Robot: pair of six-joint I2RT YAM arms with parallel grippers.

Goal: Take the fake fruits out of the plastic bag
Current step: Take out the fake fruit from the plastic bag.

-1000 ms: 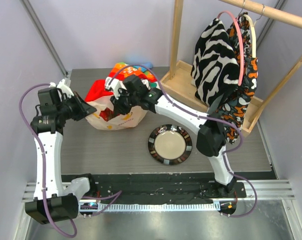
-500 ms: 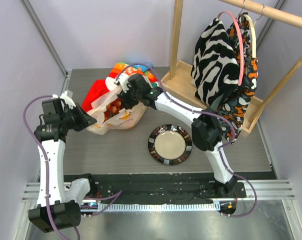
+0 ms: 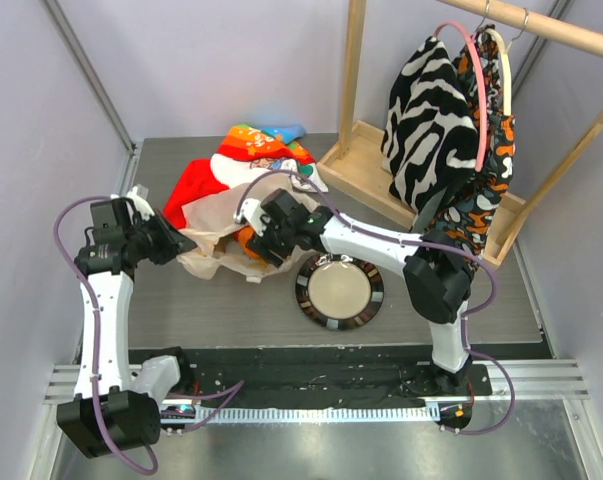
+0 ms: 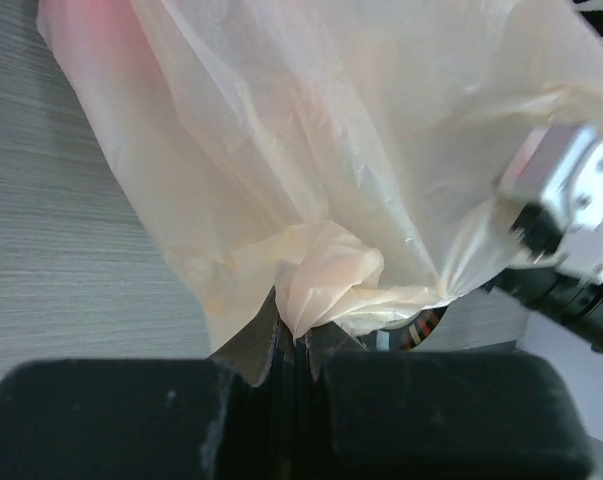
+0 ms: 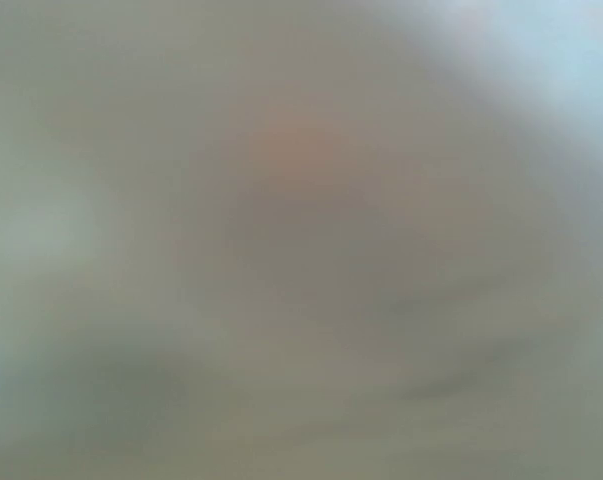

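Observation:
The cream plastic bag (image 3: 213, 252) lies slumped on the grey table, left of the plate. My left gripper (image 3: 169, 243) is shut on a bunched fold of the bag (image 4: 326, 275), pinched between its dark fingers (image 4: 243, 345). My right gripper (image 3: 259, 240) is pushed into the bag's right side, its fingers showing in the open mouth. The right wrist view is a cream blur with a faint orange patch. An orange-red shape (image 3: 245, 240) shows through the bag beside the right gripper; I cannot tell which fruit it is. No other fruit shows clearly.
A striped-rim plate (image 3: 339, 290) lies just right of the bag and shows in the left wrist view (image 4: 423, 328). A red and multicoloured cloth (image 3: 253, 152) lies behind the bag. A wooden rack (image 3: 353, 150) with hanging garments (image 3: 436, 110) stands at the back right.
The right gripper has moved from the back of the bag forward and down towards the plate. The bag has collapsed flatter and shifted forward. The left gripper still holds its edge.

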